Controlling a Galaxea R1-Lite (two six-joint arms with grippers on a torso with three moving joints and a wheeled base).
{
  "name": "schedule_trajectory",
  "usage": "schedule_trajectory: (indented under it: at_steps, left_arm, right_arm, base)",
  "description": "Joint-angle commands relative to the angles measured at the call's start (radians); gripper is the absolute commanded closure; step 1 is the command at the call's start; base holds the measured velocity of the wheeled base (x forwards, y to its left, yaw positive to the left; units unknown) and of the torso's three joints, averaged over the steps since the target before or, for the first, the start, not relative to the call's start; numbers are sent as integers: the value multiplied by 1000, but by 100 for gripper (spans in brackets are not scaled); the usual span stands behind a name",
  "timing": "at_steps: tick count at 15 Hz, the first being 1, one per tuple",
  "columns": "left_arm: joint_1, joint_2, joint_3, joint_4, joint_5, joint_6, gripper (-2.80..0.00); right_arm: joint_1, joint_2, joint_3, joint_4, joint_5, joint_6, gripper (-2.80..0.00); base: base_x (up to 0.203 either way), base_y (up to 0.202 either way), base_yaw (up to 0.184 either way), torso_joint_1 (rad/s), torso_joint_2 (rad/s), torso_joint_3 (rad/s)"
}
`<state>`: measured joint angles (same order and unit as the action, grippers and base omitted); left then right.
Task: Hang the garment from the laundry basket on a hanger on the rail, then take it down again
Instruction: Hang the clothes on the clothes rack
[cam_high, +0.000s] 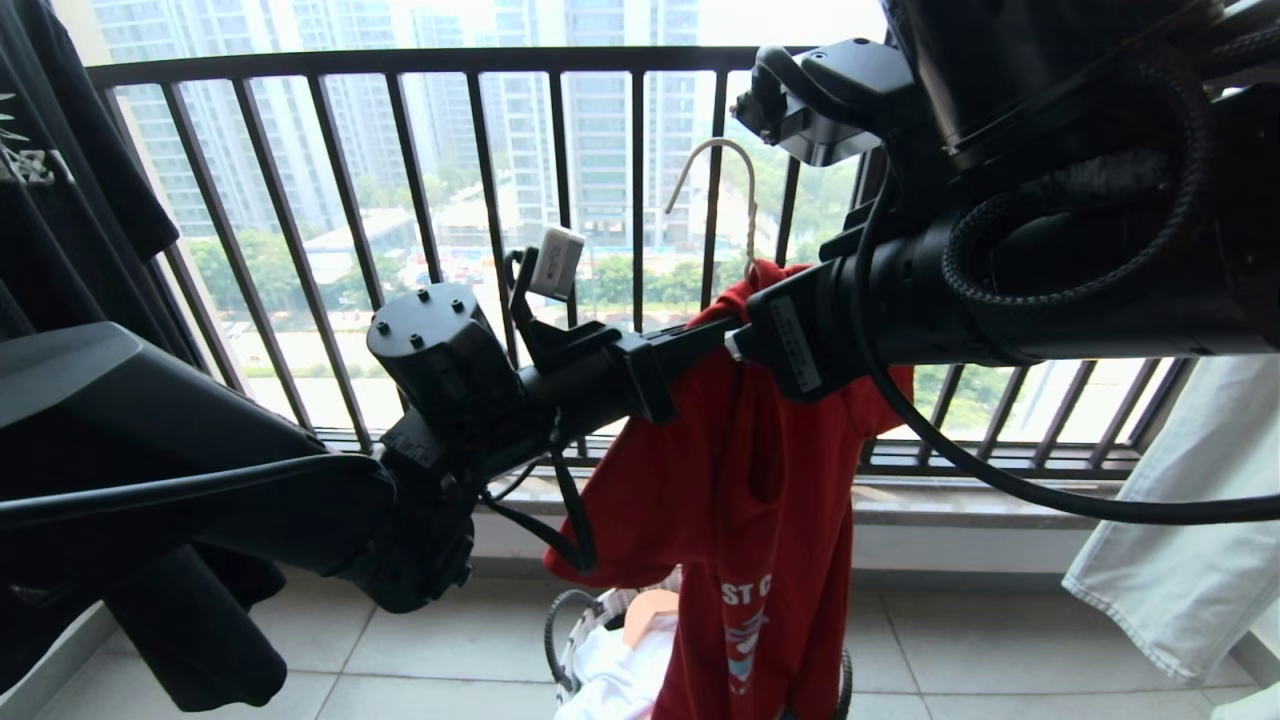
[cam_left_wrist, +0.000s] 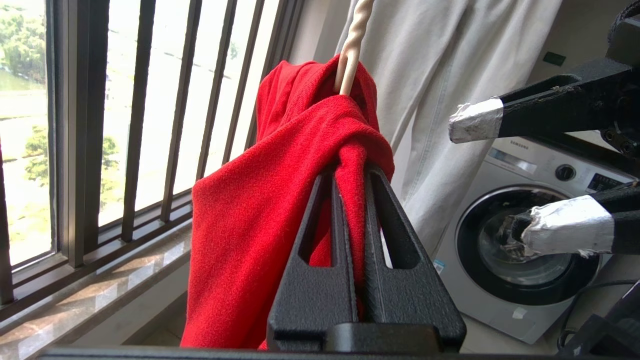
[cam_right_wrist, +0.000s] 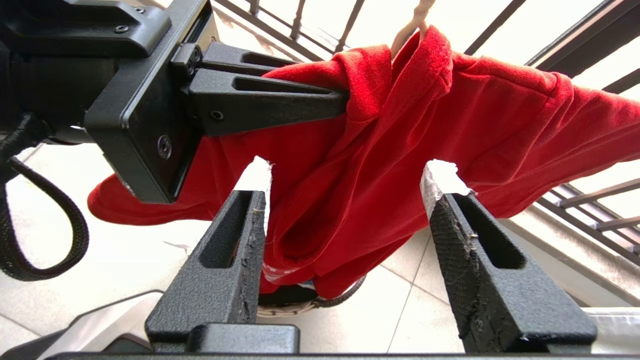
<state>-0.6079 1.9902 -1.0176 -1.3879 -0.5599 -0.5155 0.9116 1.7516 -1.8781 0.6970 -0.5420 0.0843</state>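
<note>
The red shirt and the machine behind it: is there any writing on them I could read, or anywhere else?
"ST C": white letters on the red shirt, cut off by a fold.
"SAMSUNG": on the washing machine, small but legible.
Washing machine panel marks and stickers: too small to read.
Label on the right arm: too blurred to read.
</note>
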Motion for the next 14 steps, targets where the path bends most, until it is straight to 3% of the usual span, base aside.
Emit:
schedule_trajectory:
  at_steps: [1, 6, 7, 10, 14]
  left_arm:
    - [4, -3, -1, -8, -3, -3, 0]
    - [8, -20, 2, -8, -3, -17, 0]
    - [8, -30, 5, -6, -4, -34, 0]
    - [8, -66, 25, 6, -12, -73, 0]
    - [6, -124, 44, 87, -19, -74, 0]
  right_arm:
    - [14, -19, 2, 4, -4, 4, -280]
    - [-4, -122, 54, 4, 0, 6, -280]
    - [-19, -152, 85, 5, 0, -1, 0]
    - [-103, -171, 88, 6, 7, -19, 0]
    - [-239, -225, 84, 10, 127, -179, 0]
  base:
    - [0, 0, 0, 0, 0, 0]
    - [0, 0, 0, 0, 0, 0]
    - [0, 0, 0, 0, 0, 0]
    - [0, 0, 0, 0, 0, 0]
    - [0, 0, 0, 0, 0, 0]
